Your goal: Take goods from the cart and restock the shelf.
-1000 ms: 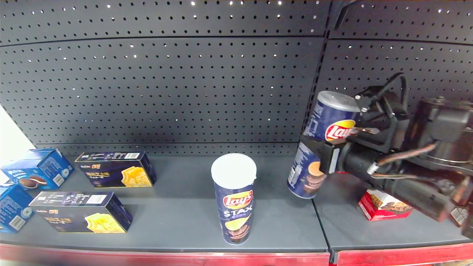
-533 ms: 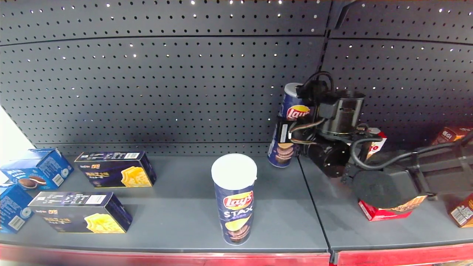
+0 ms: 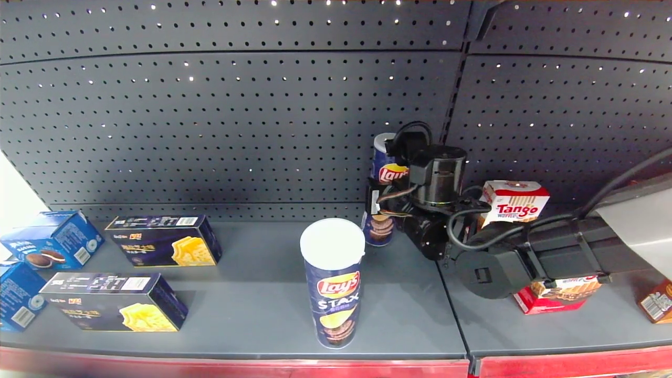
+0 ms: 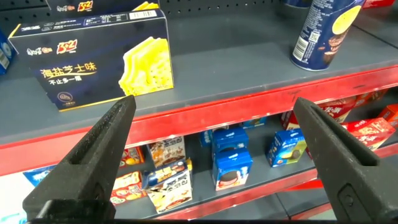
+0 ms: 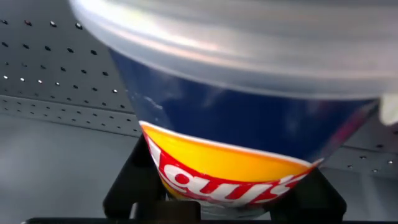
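Note:
My right gripper (image 3: pixel 382 199) is shut on a dark blue chip can (image 3: pixel 381 173), held upright at the back of the shelf (image 3: pixel 252 294) near the pegboard, its base at or just above the shelf surface. In the right wrist view the same chip can (image 5: pixel 236 124) sits between the black fingers (image 5: pixel 134 180). A second chip can (image 3: pixel 333 281) with a white lid stands near the shelf's front edge, apart from the held one. My left gripper (image 4: pixel 214 155) is open in front of the shelf, below its red front lip, with nothing between its fingers.
Two dark cracker boxes (image 3: pixel 165 240) and blue cookie boxes (image 3: pixel 50 239) lie on the shelf's left. A red-and-white wafer box (image 3: pixel 513 202) stands behind the right arm, another red box (image 3: pixel 556 296) under it, an orange box (image 3: pixel 656 300) far right. Lower shelves (image 4: pixel 230 168) hold more goods.
The right arm has carried the chip can leftward and deeper into the shelf, from the right section to the back behind the standing can, and lowered it.

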